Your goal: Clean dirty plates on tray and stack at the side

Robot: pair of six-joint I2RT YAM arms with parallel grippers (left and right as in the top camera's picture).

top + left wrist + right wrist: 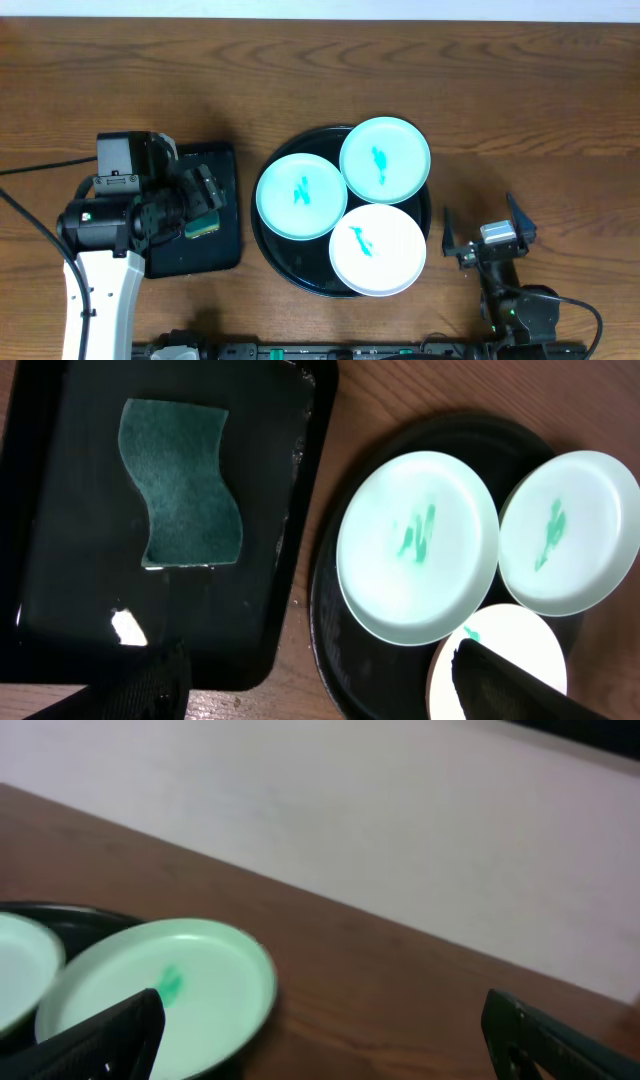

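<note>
Three smeared plates sit on your round tray [292, 264]; both grippers hang released and empty.

Seen from overhead, one mint plate [301, 196] lies at the tray's 10 o'clock, a second mint plate [385, 160] at 1 o'clock and the white plate [378, 249] at 5 o'clock, each with a teal smear at centre. Your left gripper [205, 205], fingers spread, hovers at the tray's 9 o'clock over the rectangular tray [60, 510] holding a green sponge [180, 482]. Your right gripper [486, 224], fingers apart, stands at 3 o'clock above the table [100, 70].
</note>
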